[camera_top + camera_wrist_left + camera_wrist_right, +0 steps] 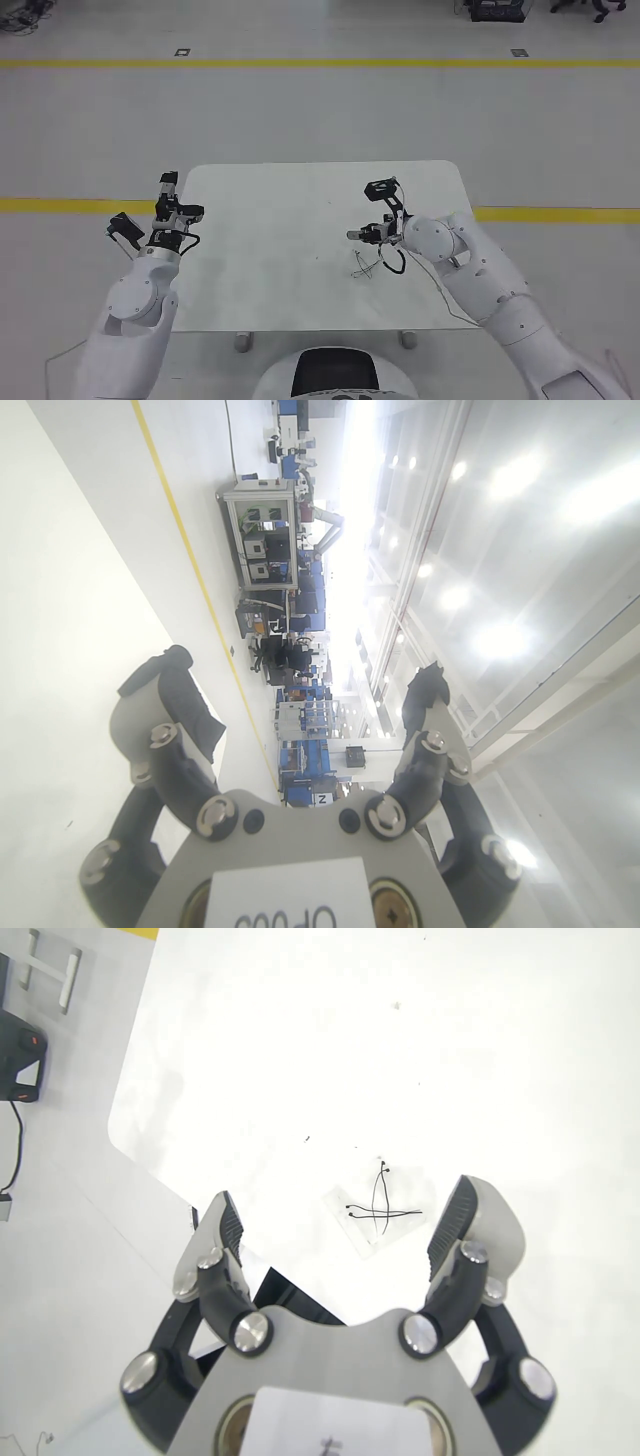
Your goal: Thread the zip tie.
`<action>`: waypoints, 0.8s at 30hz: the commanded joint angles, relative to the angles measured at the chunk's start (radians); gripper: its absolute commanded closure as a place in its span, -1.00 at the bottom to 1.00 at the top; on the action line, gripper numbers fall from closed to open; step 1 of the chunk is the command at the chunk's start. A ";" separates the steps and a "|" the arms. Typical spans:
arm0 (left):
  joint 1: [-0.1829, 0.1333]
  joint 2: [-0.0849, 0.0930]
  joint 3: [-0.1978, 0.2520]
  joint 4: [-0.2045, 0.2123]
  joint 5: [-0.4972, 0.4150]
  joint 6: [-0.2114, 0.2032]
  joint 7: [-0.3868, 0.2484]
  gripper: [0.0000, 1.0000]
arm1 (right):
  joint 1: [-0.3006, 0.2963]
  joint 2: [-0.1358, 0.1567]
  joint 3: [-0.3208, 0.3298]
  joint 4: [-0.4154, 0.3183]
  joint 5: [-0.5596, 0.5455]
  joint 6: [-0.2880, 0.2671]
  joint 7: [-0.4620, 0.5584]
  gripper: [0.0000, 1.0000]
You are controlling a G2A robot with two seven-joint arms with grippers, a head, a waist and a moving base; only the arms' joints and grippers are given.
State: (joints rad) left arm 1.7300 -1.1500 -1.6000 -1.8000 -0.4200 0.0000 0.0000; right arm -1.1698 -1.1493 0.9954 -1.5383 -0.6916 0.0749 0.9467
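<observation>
Several thin black zip ties (382, 1208) lie crossed on a clear plastic sheet on the white table (300, 1053). In the top view the zip ties (362, 265) rest right of the table's middle. My right gripper (345, 1193) hovers above them, open, nothing between its ribbed pads; in the top view the right gripper (362, 235) sits just behind the ties. My left gripper (302, 665) is open and empty, pointing out toward the room. From above, the left gripper (175, 200) is over the table's left edge, far from the ties.
The table (280, 220) is bare apart from the ties and a few small specks. Its rounded near left corner (112, 1138) lies far from the right gripper. A black device (20, 1058) with a cable stands on the floor beyond that edge.
</observation>
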 commanded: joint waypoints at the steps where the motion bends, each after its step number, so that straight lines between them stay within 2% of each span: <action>1: 0.000 0.000 0.000 0.000 0.000 0.000 0.000 -1.00 | 0.000 0.000 0.000 0.000 0.000 0.000 0.000 -1.00; 3: 0.000 0.000 0.000 0.000 0.000 0.000 0.000 -1.00 | 0.007 -0.001 -0.023 -0.002 -0.044 -0.018 0.005 -1.00; 12: 0.000 0.000 0.000 0.000 0.000 0.000 0.000 -1.00 | 0.121 -0.050 -0.188 0.131 -0.142 0.048 0.071 -1.00; 24: 0.000 0.000 0.000 0.000 0.000 0.000 0.000 -1.00 | 0.127 -0.055 -0.205 0.145 -0.157 0.040 0.066 -1.00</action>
State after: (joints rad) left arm 1.7300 -1.1500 -1.6000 -1.8000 -0.4200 0.0000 0.0000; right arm -1.0403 -1.2047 0.7961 -1.3943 -0.8275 0.1167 1.0194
